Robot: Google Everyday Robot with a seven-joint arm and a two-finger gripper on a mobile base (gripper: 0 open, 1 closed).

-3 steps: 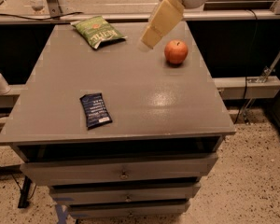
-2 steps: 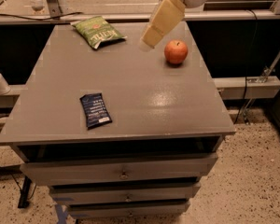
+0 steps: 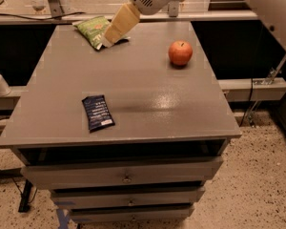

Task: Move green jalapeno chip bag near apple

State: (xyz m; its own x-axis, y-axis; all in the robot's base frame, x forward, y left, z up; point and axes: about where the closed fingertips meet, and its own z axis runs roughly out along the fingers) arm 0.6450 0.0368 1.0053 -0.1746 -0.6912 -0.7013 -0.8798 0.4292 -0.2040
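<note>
The green jalapeno chip bag (image 3: pixel 93 30) lies flat at the far left of the grey tabletop (image 3: pixel 148 104). The red-orange apple (image 3: pixel 180 52) stands at the far right, well apart from the bag. My gripper (image 3: pixel 108 40), with pale tan fingers, hangs from the white arm at the top and is in front of the bag's right edge in view, covering part of it. The fingertips are well above the height of the bag.
A small dark blue flat packet (image 3: pixel 97 112) lies near the front left of the table. Drawers (image 3: pixel 126 175) sit below the tabletop. A shelf rail (image 3: pixel 252 87) runs to the right, and cables lie at the left.
My gripper has swung left, from beside the apple to in front of the right edge of the chip bag in view. The bag, apple and blue packet have not moved on the table.
</note>
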